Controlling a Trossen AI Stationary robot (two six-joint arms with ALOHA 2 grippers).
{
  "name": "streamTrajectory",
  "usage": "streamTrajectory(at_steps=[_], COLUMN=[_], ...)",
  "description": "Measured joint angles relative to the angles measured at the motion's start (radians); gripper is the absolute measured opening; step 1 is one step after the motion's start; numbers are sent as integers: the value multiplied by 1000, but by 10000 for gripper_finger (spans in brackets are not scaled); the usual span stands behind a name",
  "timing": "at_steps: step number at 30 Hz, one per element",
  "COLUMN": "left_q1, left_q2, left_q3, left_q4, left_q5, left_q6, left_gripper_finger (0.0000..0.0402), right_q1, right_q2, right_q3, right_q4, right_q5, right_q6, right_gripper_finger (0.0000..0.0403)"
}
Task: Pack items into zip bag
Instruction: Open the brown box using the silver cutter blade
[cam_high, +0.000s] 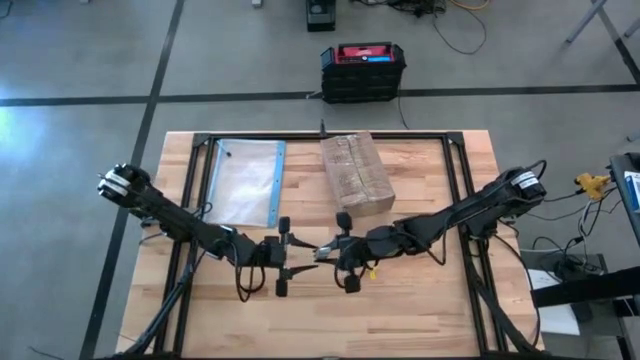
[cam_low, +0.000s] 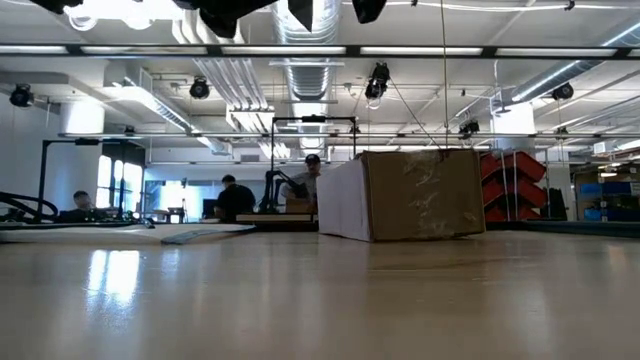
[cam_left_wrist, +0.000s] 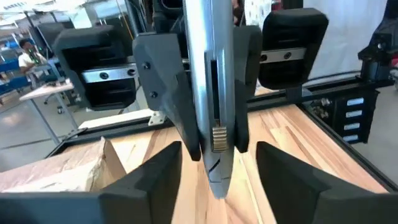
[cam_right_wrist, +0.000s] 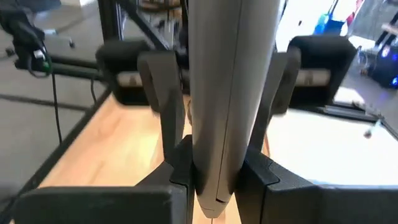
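Two grippers meet above the table's (cam_high: 420, 300) middle: the right gripper (cam_right_wrist: 214, 168) clamps a grey stick-like tool (cam_right_wrist: 227, 93), while the left gripper (cam_left_wrist: 217, 165) stands open around it. Farther back, the zip bag (cam_high: 245, 182) lies flat beside a cardboard box (cam_high: 356, 172).

Items too small to discern

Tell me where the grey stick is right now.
High view: the grey stick hangs mid-table between both arms. The right tool is shut on it, and the left tool stands open around its other end.
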Motion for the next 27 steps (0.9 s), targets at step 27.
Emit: streamTrajectory(at_steps=[27], left_q1=[925], left_q2=[69], left_q3=[278], left_q4=[-438], left_q5=[392], left_q6=[-44], left_gripper_finger=[114], right_q1=[8], right_q2=[-206], right_q3=[-28], right_q4=[-987], right_q5=[345], right_q6=[667], right_gripper_finger=[53])
